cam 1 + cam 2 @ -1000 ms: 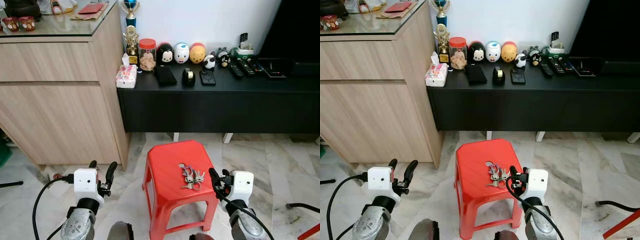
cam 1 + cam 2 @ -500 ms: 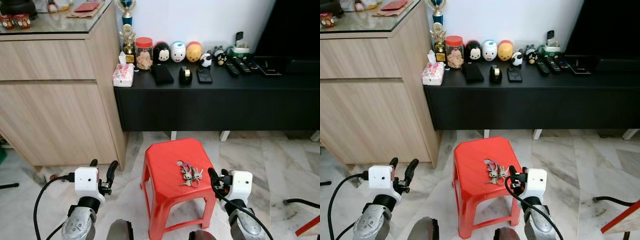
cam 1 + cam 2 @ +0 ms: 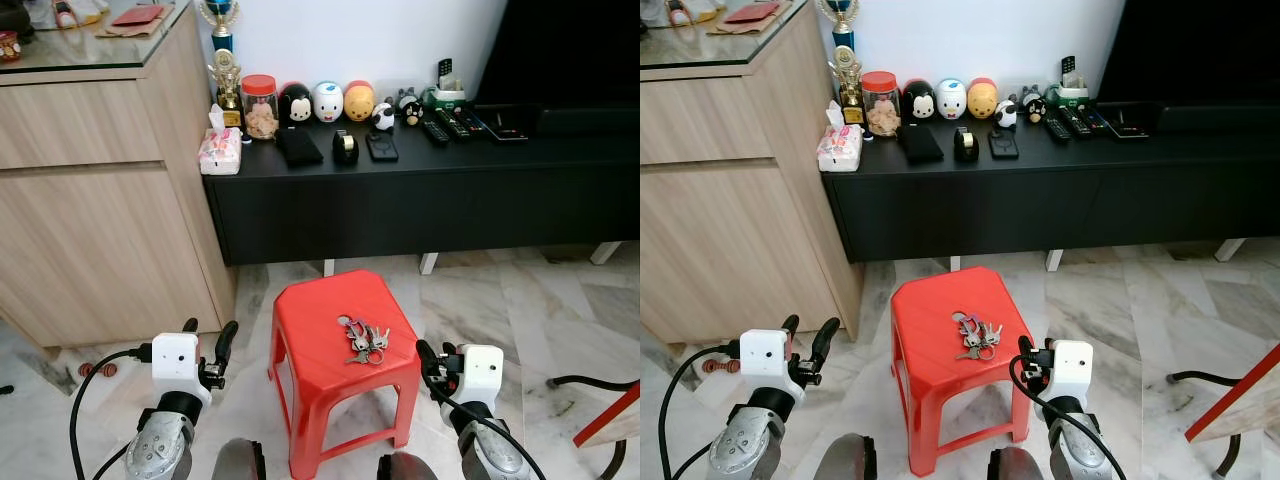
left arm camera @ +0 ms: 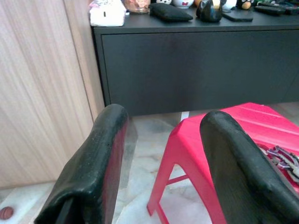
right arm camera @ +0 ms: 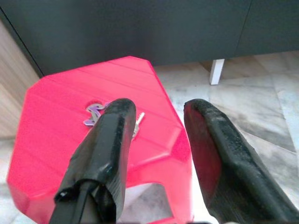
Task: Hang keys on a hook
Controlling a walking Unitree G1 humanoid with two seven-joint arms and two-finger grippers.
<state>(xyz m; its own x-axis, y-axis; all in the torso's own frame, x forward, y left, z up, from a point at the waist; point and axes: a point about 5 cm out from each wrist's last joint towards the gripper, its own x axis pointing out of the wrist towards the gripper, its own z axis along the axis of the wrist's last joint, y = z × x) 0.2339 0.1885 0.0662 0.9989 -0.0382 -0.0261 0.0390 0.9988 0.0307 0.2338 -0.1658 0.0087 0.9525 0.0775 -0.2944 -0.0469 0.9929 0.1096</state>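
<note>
keys [image 3: 362, 341] lie mid-stool [image 3: 310, 340], both claws [image 3: 206, 345] [image 3: 430, 362] wide, flanking its edges.

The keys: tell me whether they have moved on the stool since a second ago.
No. The keys lie on the same right-hand patch of the red stool; only the camera shifted.

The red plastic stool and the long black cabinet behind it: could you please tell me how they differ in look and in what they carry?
The red plastic stool is bright, small and low on open legs; the long black cabinet is dark, wide and taller, with closed fronts. The stool carries a bunch of keys; the cabinet carries a row of figurines, a jar and remotes. Both stand on the marble floor.
</note>
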